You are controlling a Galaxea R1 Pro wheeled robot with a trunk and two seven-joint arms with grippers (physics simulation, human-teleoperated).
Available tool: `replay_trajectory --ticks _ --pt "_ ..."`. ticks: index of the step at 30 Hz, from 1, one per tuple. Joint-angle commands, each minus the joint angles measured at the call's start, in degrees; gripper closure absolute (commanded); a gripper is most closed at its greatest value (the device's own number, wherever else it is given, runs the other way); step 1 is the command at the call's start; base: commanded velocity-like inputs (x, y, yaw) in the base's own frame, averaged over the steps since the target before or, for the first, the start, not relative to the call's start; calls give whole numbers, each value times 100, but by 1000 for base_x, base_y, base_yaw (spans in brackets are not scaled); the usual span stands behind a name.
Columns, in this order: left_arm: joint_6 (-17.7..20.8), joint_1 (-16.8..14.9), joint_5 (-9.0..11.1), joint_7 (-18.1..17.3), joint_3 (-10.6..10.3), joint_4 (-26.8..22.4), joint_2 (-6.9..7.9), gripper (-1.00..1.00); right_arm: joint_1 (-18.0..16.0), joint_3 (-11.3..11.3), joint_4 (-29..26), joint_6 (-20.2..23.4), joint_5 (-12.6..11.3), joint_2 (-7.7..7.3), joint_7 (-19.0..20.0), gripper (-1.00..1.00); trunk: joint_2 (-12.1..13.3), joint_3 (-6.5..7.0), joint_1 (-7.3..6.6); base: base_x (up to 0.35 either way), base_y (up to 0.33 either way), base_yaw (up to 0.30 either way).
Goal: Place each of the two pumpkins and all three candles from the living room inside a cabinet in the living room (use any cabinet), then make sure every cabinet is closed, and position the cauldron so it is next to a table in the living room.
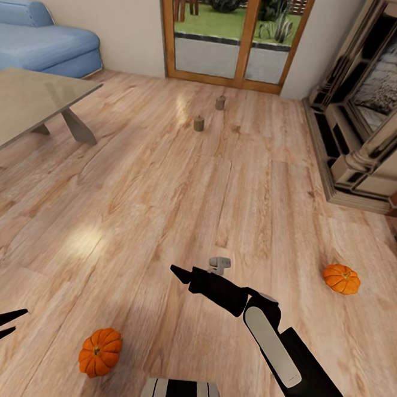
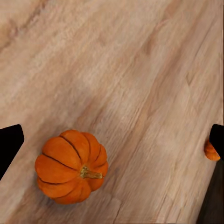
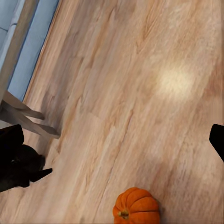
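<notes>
Now, left gripper (image 1: 10,320): fingers apart, empty.
Near pumpkin (image 1: 99,352): on floor, just beside left gripper.
Right gripper (image 1: 180,273): state unclear.

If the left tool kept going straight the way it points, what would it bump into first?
Probably the bare wooden floor. In the left wrist view the open left tool looks down at the boards, with the near pumpkin a little off its middle line. Depth is hard to judge, so one finger might brush that pumpkin.

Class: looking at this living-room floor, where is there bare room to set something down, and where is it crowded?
Bare: the wide wooden floor between the glossy grey coffee table, the two far brownish-grey candles and the near orange ribbed pumpkin. Crowded: around the right gripper, where a small grey object lies, and beside the stone-coloured fireplace.
</notes>
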Motion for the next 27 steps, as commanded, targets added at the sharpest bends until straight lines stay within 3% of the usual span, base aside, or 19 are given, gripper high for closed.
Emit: replay_trajectory --ticks 1,6,14,27 --pt "67 -3 113 7 13 6 1 -100 -4 6 0 15 -5 -3 7 -100 -3 -26 1 0 0 0" --pt "76 -4 286 380 16 66 -67 -100 -4 17 6 15 -1 -2 6 -100 -10 -137 14 0 0 0" --pt "-593 -4 288 1058 -20 420 -497 -100 -4 -1 -5 15 4 -13 21 -100 -20 -314 35 0 0 0" --pt "-635 -4 358 1042 6 216 -492 -100 -4 30 -60 15 -5 -2 134 -100 -38 -602 68 0 0 0"
